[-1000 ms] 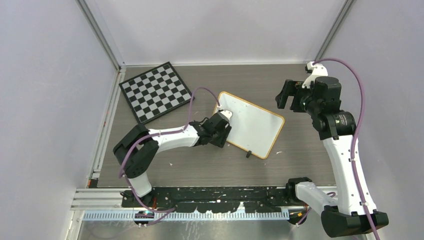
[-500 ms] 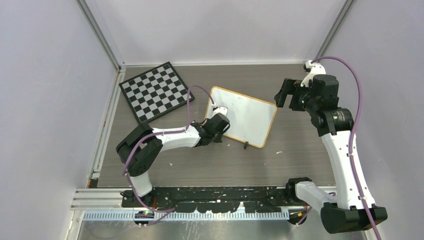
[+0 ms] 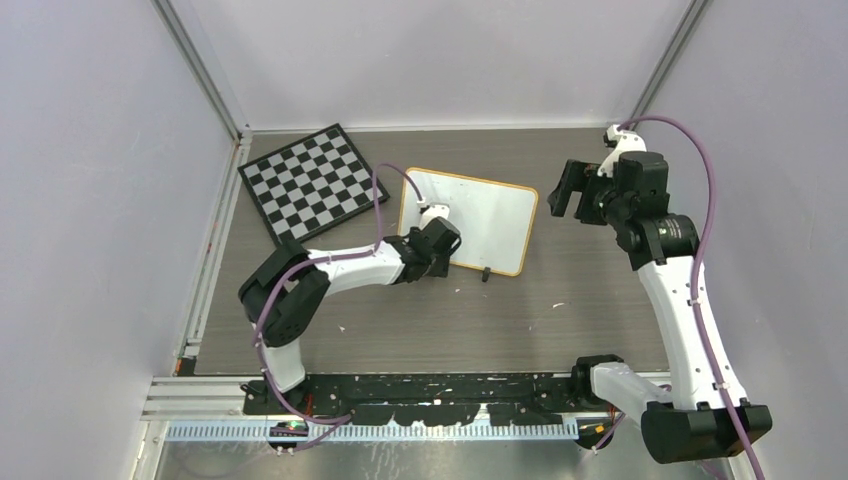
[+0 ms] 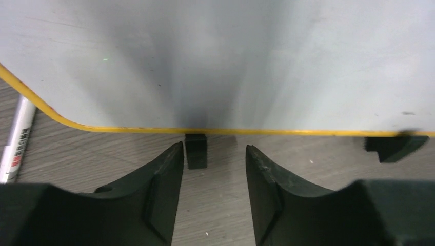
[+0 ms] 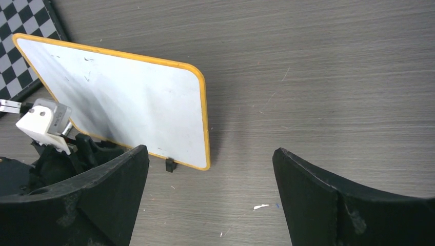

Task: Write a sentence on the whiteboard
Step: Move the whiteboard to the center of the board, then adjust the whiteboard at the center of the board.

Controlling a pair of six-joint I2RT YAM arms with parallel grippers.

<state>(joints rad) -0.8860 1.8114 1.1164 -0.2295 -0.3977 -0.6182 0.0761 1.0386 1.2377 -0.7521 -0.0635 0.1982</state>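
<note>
The whiteboard [image 3: 475, 215] stands tilted on two small black feet in mid-table, white with an orange rim. Its face [image 5: 128, 102] carries only faint smudges; no sentence shows on it. My left gripper [image 3: 443, 250] sits low at the board's near left edge. In the left wrist view this gripper [image 4: 214, 148] is open with one black foot between the jaws, next to its left finger. My right gripper [image 3: 562, 190] hovers to the right of the board, open wide [image 5: 210, 195] over bare table.
A black-and-white chessboard [image 3: 310, 183] lies at the back left, close to the whiteboard's left corner. A white marker [image 4: 18, 138] lies on the table beside the board's near left corner. The board's second foot [image 3: 487, 273] points toward me.
The whiteboard has swung and slid left and toward the back, with my left gripper following at its near edge. My right gripper has drifted slightly left and stayed open.
</note>
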